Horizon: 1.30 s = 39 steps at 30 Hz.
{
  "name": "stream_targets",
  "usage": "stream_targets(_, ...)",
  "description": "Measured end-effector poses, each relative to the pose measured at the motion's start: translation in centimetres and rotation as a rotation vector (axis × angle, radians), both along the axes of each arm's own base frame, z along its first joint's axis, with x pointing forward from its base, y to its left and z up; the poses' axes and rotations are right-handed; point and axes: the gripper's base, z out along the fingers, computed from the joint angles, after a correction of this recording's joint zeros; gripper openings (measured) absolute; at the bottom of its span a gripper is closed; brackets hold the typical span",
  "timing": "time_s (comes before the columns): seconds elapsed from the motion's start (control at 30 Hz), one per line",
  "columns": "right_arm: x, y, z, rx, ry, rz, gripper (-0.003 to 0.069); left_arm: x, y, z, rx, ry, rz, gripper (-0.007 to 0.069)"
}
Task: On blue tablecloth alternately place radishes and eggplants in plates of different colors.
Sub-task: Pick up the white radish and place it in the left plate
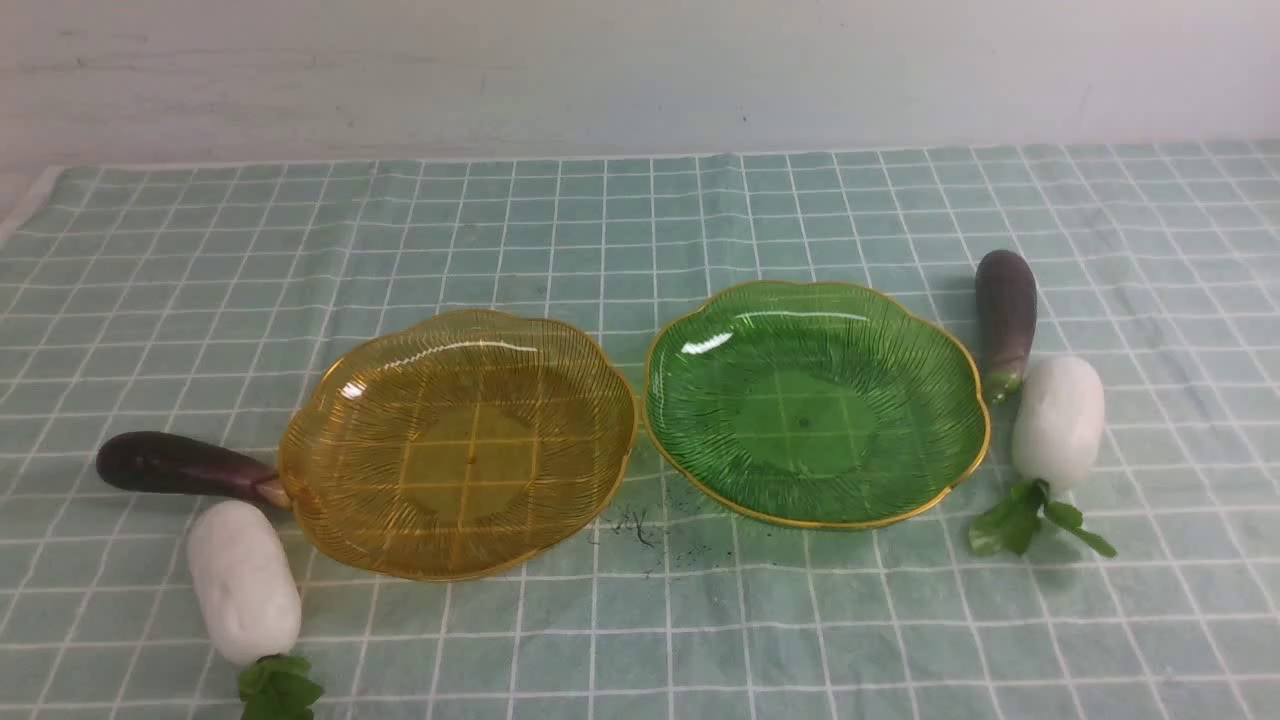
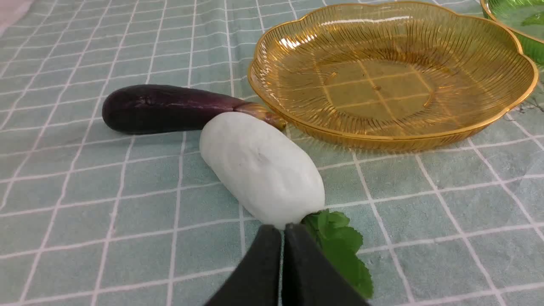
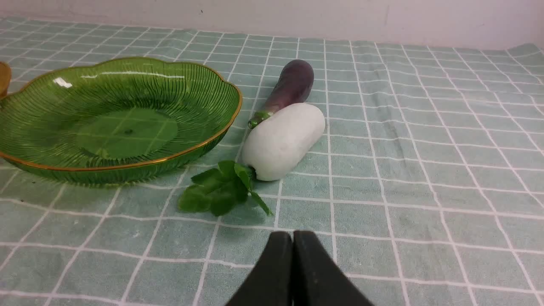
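Observation:
On the blue tablecloth [image 1: 640, 220] an empty amber plate [image 1: 330, 470] lies left of centre and an empty green plate [image 1: 960, 400] right of centre. Left of the amber plate lie an eggplant [image 1: 180, 465] and a radish [image 1: 243, 582]. Right of the green plate lie an eggplant [image 1: 1005, 308] and a radish [image 1: 1058, 420]. No gripper shows in the front view. In the left wrist view my left gripper [image 2: 282, 229] is shut and empty, just short of the radish's [image 2: 259, 168] leafy end. In the right wrist view my right gripper [image 3: 292, 236] is shut and empty, short of the radish [image 3: 282, 140].
A dark smudge [image 1: 635, 525] marks the cloth between the plates at the front. A pale wall [image 1: 640, 70] rises behind the table. The cloth's left edge [image 1: 25, 210] shows at the far left.

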Motion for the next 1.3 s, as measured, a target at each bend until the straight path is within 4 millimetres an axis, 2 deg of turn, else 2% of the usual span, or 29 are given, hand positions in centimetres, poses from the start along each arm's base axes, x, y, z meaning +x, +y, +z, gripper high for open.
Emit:
stream_targets(0.63, 0.0, 0.0, 0.0, 0.0, 0.0, 0.0, -0.0014, 0.1, 0.0, 0.2, -0.019, -0.023, 0.003, -0.0008)
stream_targets(0.73, 0.0, 0.0, 0.0, 0.0, 0.0, 0.0, -0.0014, 0.2, -0.2, 0.9, -0.174, -0.094, 0.019, -0.0008)
stream_targets(0.83, 0.0, 0.0, 0.0, 0.0, 0.0, 0.0, -0.0014, 0.4, -0.3, 2.0, -0.446, -0.191, 0.052, -0.0008)
stream_targets(0.97, 0.0, 0.0, 0.0, 0.0, 0.0, 0.0, -0.0014, 0.4, 0.1, 3.3, -0.699, -0.319, 0.099, -0.0008)
stream_targets(1.17, 0.0, 0.0, 0.0, -0.001, 0.0, 0.0, -0.0014, 0.3, 1.3, 4.6, -0.927, -0.481, 0.185, -0.0008)
stream_targets(1.27, 0.0, 0.0, 0.0, -0.001, 0.0, 0.0, -0.0014, 0.1, 1.5, 5.5, -0.955, -0.523, 0.189, -0.0008)
stream_targets(1.3, 0.0, 0.0, 0.1, 0.026, -0.011, -0.001, -0.0014, -0.3, 1.4, 7.4, -0.946, -0.563, 0.157, -0.0008)
